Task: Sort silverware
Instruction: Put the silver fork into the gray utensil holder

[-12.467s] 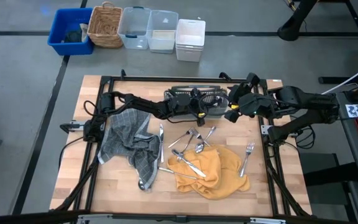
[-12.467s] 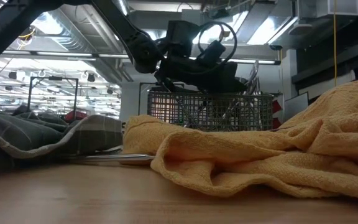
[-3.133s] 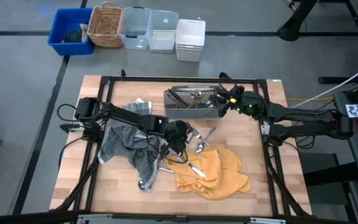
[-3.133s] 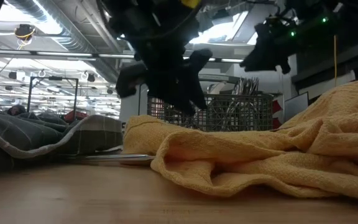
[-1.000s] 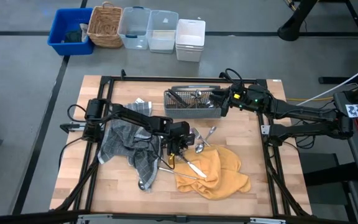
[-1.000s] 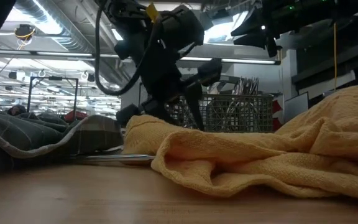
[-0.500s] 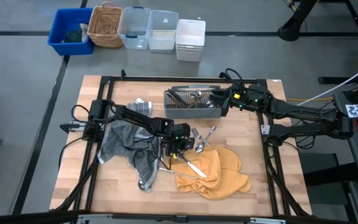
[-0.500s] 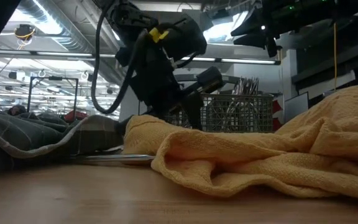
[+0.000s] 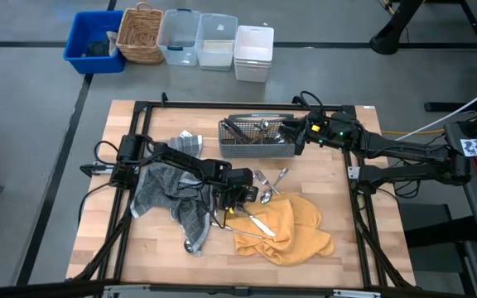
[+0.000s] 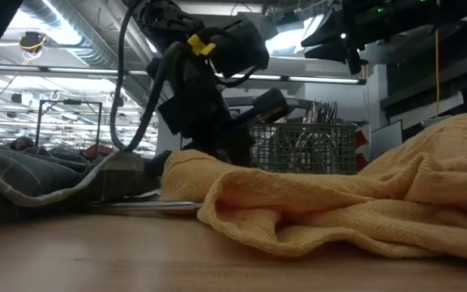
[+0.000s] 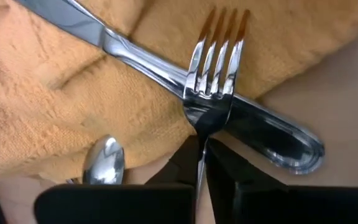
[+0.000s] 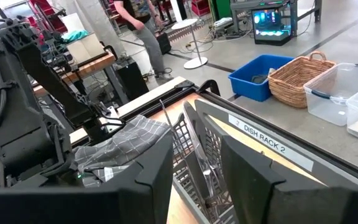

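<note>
Loose silverware lies mid-table on and beside a yellow cloth (image 9: pixel 284 228): spoons (image 9: pixel 267 189), a knife (image 11: pixel 135 53) and a fork (image 11: pixel 217 65) that lies across the knife. My left gripper (image 9: pixel 238 199) is down at the cloth's far left edge, shut on that fork. A spoon bowl (image 11: pixel 104 163) shows beside its fingers. A grey mesh caddy (image 9: pixel 255 139) at the far side holds sorted pieces. My right gripper (image 9: pixel 298 136) hovers open over the caddy's right end, with nothing between its fingers. My left gripper pinches the fork's slim handle (image 11: pixel 199 163) between its two fingers, just behind the neck. The fingers come steeply from above and lie along the handle. The tines point away from the fingers, and the fork's neck rests on the knife and the yellow cloth.
A grey checked cloth (image 9: pixel 168 194) lies crumpled left of the yellow one, with more silverware (image 9: pixel 190 244) at its near edge. Beyond the table's far edge stand a blue bin (image 9: pixel 93 40), a wicker basket (image 9: pixel 142 33), clear tubs (image 9: pixel 197 37) and a white tub (image 9: pixel 253 51).
My left gripper has sunk a good way and gone toward the table's near edge, down onto the far left edge of the yellow cloth, turning a long way as it went. My right arm has sunk and shifted somewhat over the caddy.
</note>
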`<action>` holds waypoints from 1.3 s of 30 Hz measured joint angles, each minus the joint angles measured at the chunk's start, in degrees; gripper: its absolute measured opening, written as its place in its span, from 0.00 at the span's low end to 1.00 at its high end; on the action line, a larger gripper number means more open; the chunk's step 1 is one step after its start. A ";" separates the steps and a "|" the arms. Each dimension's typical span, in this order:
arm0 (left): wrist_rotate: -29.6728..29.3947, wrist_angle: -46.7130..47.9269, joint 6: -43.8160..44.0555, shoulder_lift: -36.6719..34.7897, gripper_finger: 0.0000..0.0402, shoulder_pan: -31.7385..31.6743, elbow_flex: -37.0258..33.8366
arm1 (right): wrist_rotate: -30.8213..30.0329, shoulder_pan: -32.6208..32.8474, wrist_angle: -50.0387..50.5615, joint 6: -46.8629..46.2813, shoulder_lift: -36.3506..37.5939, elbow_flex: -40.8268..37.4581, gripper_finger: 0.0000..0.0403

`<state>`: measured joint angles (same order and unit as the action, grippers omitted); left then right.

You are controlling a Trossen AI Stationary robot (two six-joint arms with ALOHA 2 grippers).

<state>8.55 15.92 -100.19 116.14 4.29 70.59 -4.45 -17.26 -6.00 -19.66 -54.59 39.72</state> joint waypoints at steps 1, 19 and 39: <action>0.36 0.00 1.24 0.02 0.02 0.06 0.00 | 0.00 0.00 -0.01 0.00 0.00 0.00 0.34; 0.64 -1.66 28.03 -7.31 0.01 -1.93 -0.26 | 0.00 0.02 -0.20 0.57 0.00 -0.02 0.34; 1.55 -46.03 78.84 -13.80 0.01 -10.13 -0.13 | -5.58 -0.02 -1.05 12.28 0.23 -0.04 0.34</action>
<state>10.10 -30.11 -21.35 102.34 -5.84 70.46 -10.03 -17.28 -7.05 -7.38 -54.36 39.68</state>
